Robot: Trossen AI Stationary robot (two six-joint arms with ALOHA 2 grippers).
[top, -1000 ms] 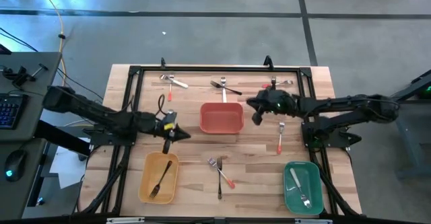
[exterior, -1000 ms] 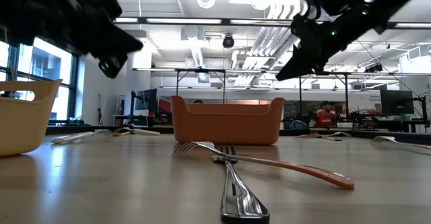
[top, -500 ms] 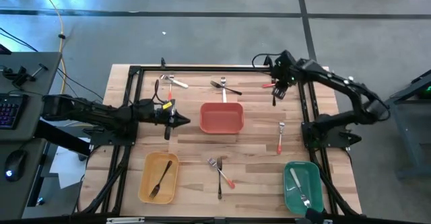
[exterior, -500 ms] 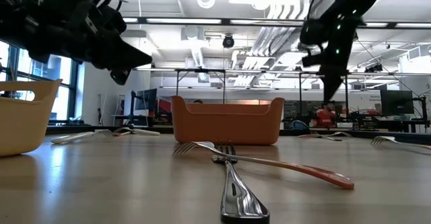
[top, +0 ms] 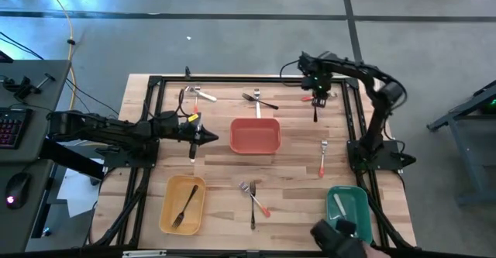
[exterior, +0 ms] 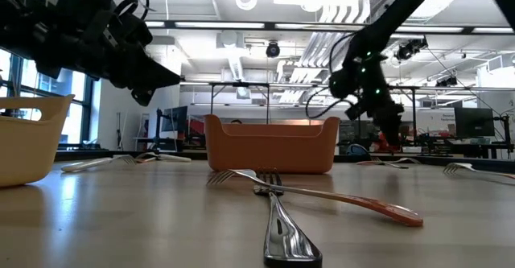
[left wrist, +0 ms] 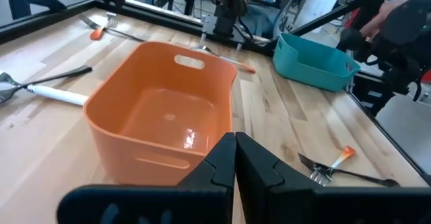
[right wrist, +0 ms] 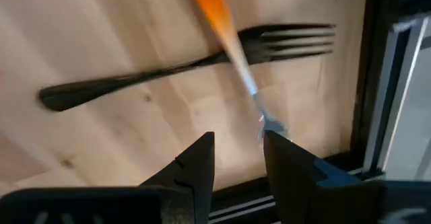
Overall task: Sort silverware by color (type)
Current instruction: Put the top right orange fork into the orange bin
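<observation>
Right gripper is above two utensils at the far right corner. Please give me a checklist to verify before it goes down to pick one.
1. Right gripper fingers apart: ok, a gap shows between them.
2. Gripper empty: ok, nothing between the fingers.
3. Target below: ok, the orange-handled utensil lies just ahead of the fingers.
4. Target free: not ok, it lies across the dark fork.
5. Room beside it: not ok, the black frame rail runs close.
6. Red bin free to receive: ok, it looks empty.
7. Left gripper out of the way: ok, shut, on the red bin's other side.
</observation>
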